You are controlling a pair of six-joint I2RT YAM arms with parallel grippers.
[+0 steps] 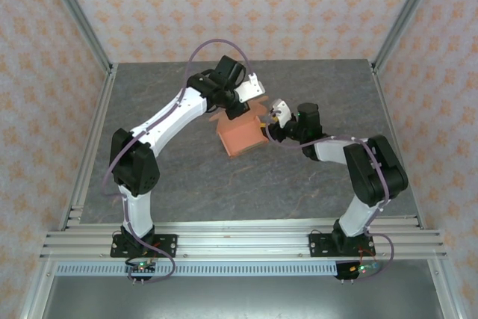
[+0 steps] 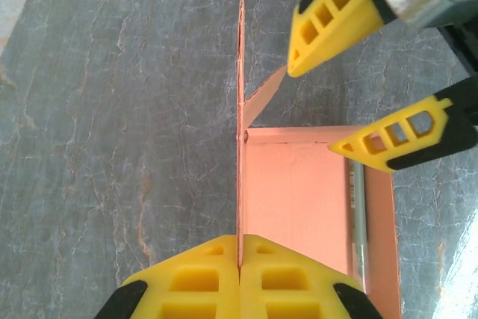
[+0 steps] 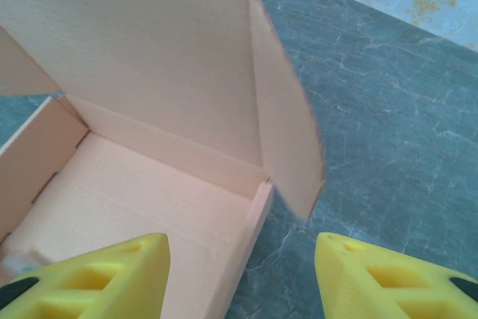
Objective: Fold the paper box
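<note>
One grey stone-patterned table (image 1: 172,162) lay under everything, boxed in by patterned wall panels (image 1: 246,5), and two arms were up on it. The left arm (image 1: 168,121) rose from its base at the near rail, swept up and across in a long arch, and dropped its wrist at the far side of the work. The right arm (image 1: 370,166) was tucked much tighter, elbow bent hard, wrist pointing in from the right.

Between them, at the middle of the table, sat one paper box (image 1: 240,138), salmon-orange, with its tray resting on the surface and its lid open. The lid panel (image 3: 149,57) stood upright off the back wall, and one side flap (image 3: 287,132) hung off its edge, angled outward over the table.

And there was the grip: the left gripper (image 2: 240,248) had both yellow fingers pressed together on the edge of that upright panel, the card pinched right between the pads.

The right gripper (image 3: 240,243) was spread wide, its two fingers well apart, hovering at the tray's corner with the side wall lined up between them; whether either finger touched the card could not be told.

One slim grey thing (image 2: 357,214) lay inside the tray along a wall, too unclear to name.
</note>
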